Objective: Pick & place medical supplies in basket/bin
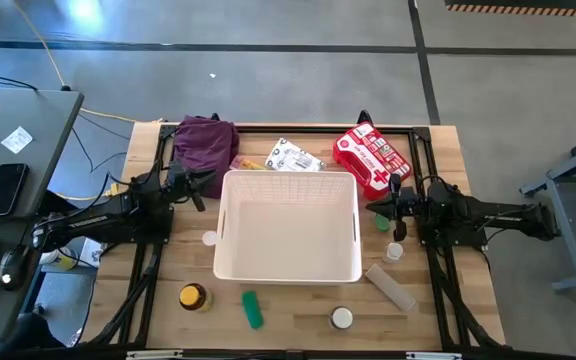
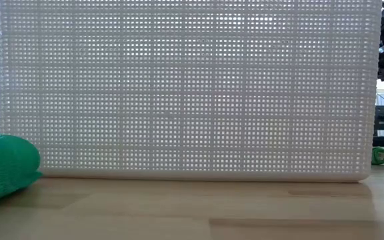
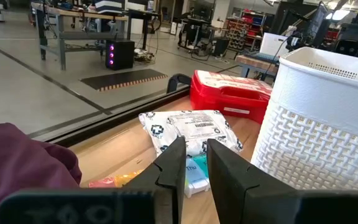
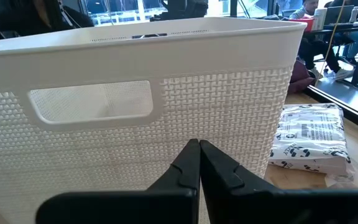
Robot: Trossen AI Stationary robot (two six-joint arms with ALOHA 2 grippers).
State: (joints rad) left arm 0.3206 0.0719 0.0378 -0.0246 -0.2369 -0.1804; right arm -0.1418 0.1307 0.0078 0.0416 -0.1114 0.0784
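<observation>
**Packet ahead of the left gripper, basket between the arms**

Fingers of the left gripper (image 3: 191,168) stood a narrow slot apart, pinching nothing. Straight ahead of them, past the tips, lay the white printed soft packet (image 3: 191,129), flat on the wooden table (image 1: 158,290), its long axis running roughly across the gripper's line of reach, as far as the wrist view allows a judgement. A strip of rainbow-coloured pill organizer (image 3: 114,181) showed just short of the packet, nearer the fingers. Beyond the packet lay the red hard plastic first-aid case with white label (image 3: 229,96). Beside the gripper on its outer side bunched the purple cloth (image 3: 20,162); on its inner side rose the white rectangular plastic basket with woven-pattern walls (image 3: 316,124), nothing in it yet.

The right gripper (image 4: 199,163) was pressed together and empty, facing the basket's handle cutout (image 4: 92,102) close in front; the same packet lay off to its side, past the basket's corner. The packet seemed the left arm's to take, being directly in line with its fingers.
</observation>
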